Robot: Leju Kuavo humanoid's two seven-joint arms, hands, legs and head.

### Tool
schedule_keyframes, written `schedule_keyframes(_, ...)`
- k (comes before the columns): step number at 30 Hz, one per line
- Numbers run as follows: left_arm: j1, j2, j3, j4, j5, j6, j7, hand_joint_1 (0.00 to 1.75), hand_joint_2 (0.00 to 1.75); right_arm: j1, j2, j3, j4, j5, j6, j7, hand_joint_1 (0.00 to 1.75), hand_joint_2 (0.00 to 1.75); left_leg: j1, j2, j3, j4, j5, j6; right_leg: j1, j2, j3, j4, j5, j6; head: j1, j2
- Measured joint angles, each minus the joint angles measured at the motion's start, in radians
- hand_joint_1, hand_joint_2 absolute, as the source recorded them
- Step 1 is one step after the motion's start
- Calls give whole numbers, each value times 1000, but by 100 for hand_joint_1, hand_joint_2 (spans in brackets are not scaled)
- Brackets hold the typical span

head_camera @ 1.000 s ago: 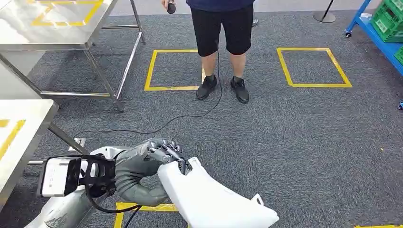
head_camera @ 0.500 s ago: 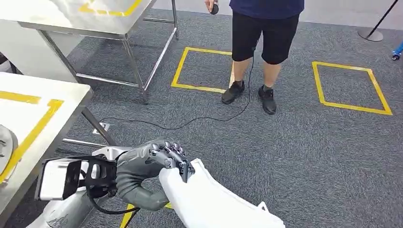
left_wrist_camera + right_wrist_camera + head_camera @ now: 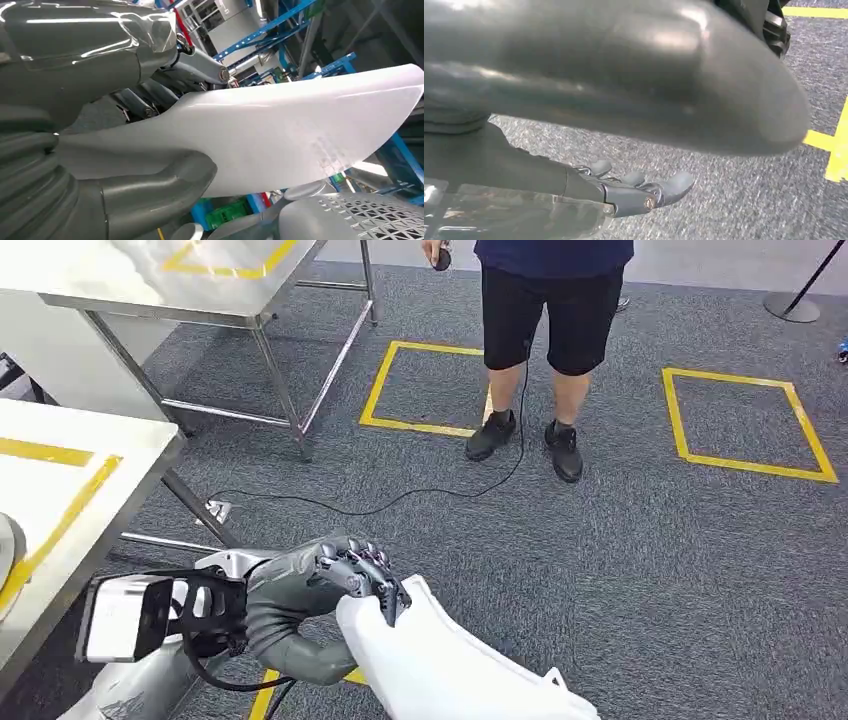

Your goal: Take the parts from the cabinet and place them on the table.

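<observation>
One white part [image 3: 450,665] is gripped in the left hand [image 3: 320,595], fingers [image 3: 365,570] curled over its upper edge and thumb pressed beneath; the part juts out from the hand over the grey carpet [image 3: 650,570], clear of any surface. Left wrist view confirms the clamp: thumb [image 3: 150,192] under the part [image 3: 280,135], darker fingers above. Right hand [image 3: 634,192] hangs over carpet, holding nothing, fingers extended and a little apart. Steel table [image 3: 60,490] with yellow tape lines stands just beside the left arm, on the side away from the part. A second steel table [image 3: 200,280] stands beyond the first. Past the part, well apart from it, a person [image 3: 550,330] stands between two yellow floor squares [image 3: 420,390], with a black cable [image 3: 400,498] trailing across the carpet towards the near table.
</observation>
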State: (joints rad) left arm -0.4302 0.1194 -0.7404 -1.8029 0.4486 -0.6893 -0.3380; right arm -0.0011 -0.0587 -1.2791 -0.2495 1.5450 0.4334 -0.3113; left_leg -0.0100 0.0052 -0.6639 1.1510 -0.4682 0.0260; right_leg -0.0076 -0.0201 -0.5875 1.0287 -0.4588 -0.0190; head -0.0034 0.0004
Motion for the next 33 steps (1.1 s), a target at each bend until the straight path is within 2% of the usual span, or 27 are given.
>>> schedule_keyframes(1,-4,0,0,-1,0,-1,0,164,175,2,2,0,0,3,1,0,0,0,-15,49,48,-89,34,18,1,-2,5,-1,-2,-2,1,0)
schedule_keyframes(2,-8,-1,0,-3,1,-1,0,164,175,5,9,1,3,7,1,-1,0,0,-31,102,63,-123,14,28,7,-8,8,1,-5,3,2,0)
schedule_keyframes(5,-10,-2,0,-3,1,-1,1,164,175,11,6,1,4,12,1,-2,0,0,-35,58,57,-129,16,31,6,-47,11,-7,-10,11,0,0)
schedule_keyframes(6,-10,-2,0,-5,2,-1,1,164,175,9,7,1,5,12,1,-2,0,0,-32,43,64,-145,24,37,11,-60,19,-10,-12,16,1,0)
schedule_keyframes(7,-8,-3,0,-7,2,-1,2,164,175,7,6,2,5,12,1,-2,0,0,-21,32,86,-161,39,34,6,-43,11,6,-20,17,0,0)
schedule_keyframes(8,-12,-3,0,-8,3,0,2,164,175,8,5,2,6,12,1,-2,0,0,-18,21,87,-167,43,40,3,-13,-7,47,-43,15,1,0)
schedule_keyframes(9,-12,-6,0,-8,2,0,2,164,175,8,4,2,6,12,1,-3,0,0,-16,7,86,-167,46,41,1,3,-38,117,-73,13,3,0)
schedule_keyframes(11,-2,-7,-2,-8,1,0,4,164,175,10,-2,1,6,12,0,-3,0,0,-15,-20,84,-166,46,40,-3,13,-119,278,-129,16,4,0)
schedule_keyframes(12,1,-7,-2,-8,1,0,5,164,175,10,-2,1,6,12,0,-3,0,0,-14,-33,84,-165,46,40,-6,14,-139,309,-131,24,5,0)
schedule_keyframes(13,1,-7,-2,-8,1,0,5,164,175,10,-4,1,6,13,0,-3,0,0,-12,-47,85,-164,46,38,-10,14,-135,288,-115,36,4,0)
schedule_keyframes(14,1,-7,-2,-8,1,0,5,164,175,10,-4,1,6,13,0,-3,0,0,-9,-61,86,-163,46,36,-17,15,-106,221,-80,51,5,0)
schedule_keyframes(15,1,-7,-2,-8,1,0,5,164,175,9,-5,1,6,13,0,-3,0,0,-6,-74,86,-158,43,31,-23,21,-63,124,-38,67,4,0)
schedule_keyframes(16,0,-7,-2,-8,1,0,5,164,175,10,-6,1,6,13,0,-3,0,0,-4,-85,84,-149,38,23,-31,45,-22,34,-4,79,5,0)
schedule_keyframes(17,1,-7,-2,-8,1,0,5,164,175,9,-5,2,6,13,0,-2,0,0,-7,-95,77,-137,31,13,-29,76,-11,10,-1,74,6,0)
schedule_keyframes(18,1,-7,-2,-8,1,0,5,164,175,9,-6,2,7,13,0,-3,0,0,-7,-101,70,-129,27,7,-28,60,-8,4,2,53,8,0)
schedule_keyframes(20,1,-6,-1,-8,1,0,6,164,175,4,-6,1,7,13,0,-3,0,0,-2,-110,66,-133,30,2,-18,50,-7,6,2,36,8,0)
schedule_keyframes(21,1,-5,-1,-8,1,0,6,164,175,3,-5,2,7,14,0,-2,0,0,-1,-115,65,-131,28,-1,-21,41,-5,3,4,31,9,0)
schedule_keyframes(22,2,-5,-1,-9,1,0,6,164,175,3,-1,2,7,14,0,-2,0,0,1,-104,63,-122,21,-6,-26,32,-3,1,5,27,8,0)
schedule_keyframes(23,-2,-5,-1,-10,1,0,6,164,175,3,-5,2,7,14,0,-2,0,0,-1,-60,45,-87,-4,-14,-25,26,0,1,2,17,1,0)
schedule_keyframes(24,-2,-5,-1,-10,1,0,6,164,175,5,-4,2,8,14,0,-2,0,0,3,-38,20,-33,-33,-18,-22,18,2,1,0,12,-4,0)
schedule_keyframes(26,2,-5,-1,-10,1,0,7,164,175,9,-4,2,8,14,0,-2,0,0,11,-17,-68,139,-103,-26,-17,-3,1,1,-3,8,-4,0)
schedule_keyframes(27,5,-3,-1,-10,1,0,7,164,175,11,-5,2,8,14,0,-2,0,0,13,-15,-96,186,-109,-28,-15,-16,0,1,-4,7,-4,0)
schedule_keyframes(28,6,-2,-1,-10,1,0,7,164,175,11,-5,2,8,14,0,-2,0,0,14,-13,-95,176,-93,-27,-13,-26,1,1,-6,6,-4,0)
schedule_keyframes(30,5,-1,-1,-10,1,0,7,164,175,9,-4,2,8,14,0,-2,0,0,12,0,-27,37,-15,-19,-10,-47,7,1,-10,6,-4,0)
schedule_keyframes(31,5,-1,-1,-10,1,0,7,164,175,9,-3,2,8,14,0,-2,0,0,7,24,27,-62,25,-10,-8,-57,12,1,-12,6,-4,0)
schedule_keyframes(32,4,-2,-1,-13,1,0,7,164,175,10,-2,2,8,14,0,-2,0,0,-5,83,59,-123,23,0,-8,-67,16,0,-14,8,-3,0)
schedule_keyframes(33,2,-2,-1,-13,1,0,7,164,175,10,2,2,8,14,0,-3,0,0,-9,91,58,-126,19,6,-1,-76,16,-1,-17,14,0,0)
